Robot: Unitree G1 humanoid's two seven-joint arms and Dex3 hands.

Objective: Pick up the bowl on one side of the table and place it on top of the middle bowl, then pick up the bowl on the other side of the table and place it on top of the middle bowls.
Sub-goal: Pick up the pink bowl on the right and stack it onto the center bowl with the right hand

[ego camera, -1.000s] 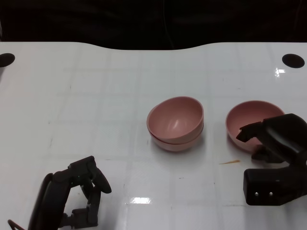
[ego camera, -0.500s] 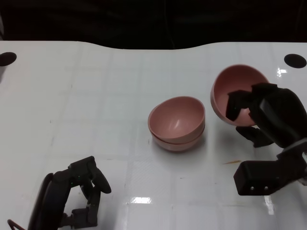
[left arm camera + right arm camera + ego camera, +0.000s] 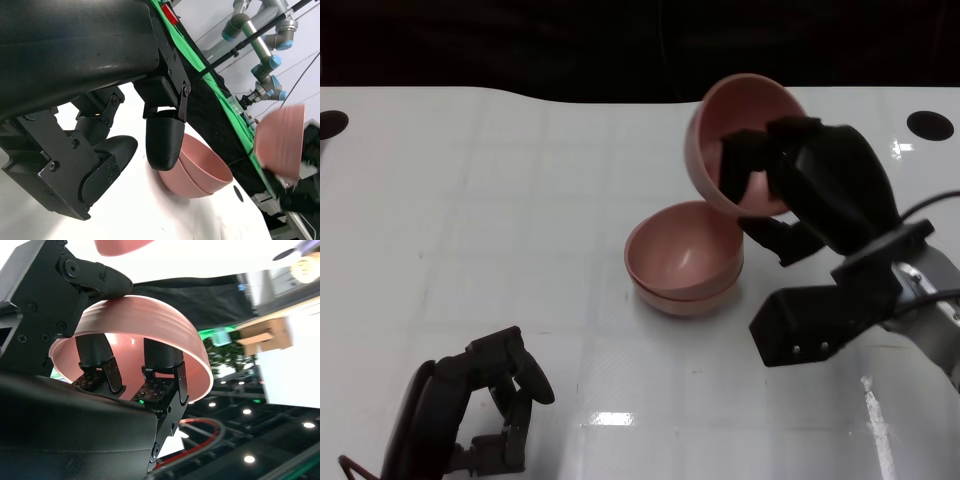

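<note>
Now bowl (image 3: 745,140) in right hand (image 3: 815,185)

There are three pink bowls: two stacked bowls (image 3: 684,260) on the table and one lifted bowl (image 3: 720,135).

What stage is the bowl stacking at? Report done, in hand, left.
Done: two bowls already sit nested mid-table. In hand: the right hand holds the last bowl tilted in the air, above and just behind that stack. Left: lower it onto the stack. The left hand holds nothing.
</note>
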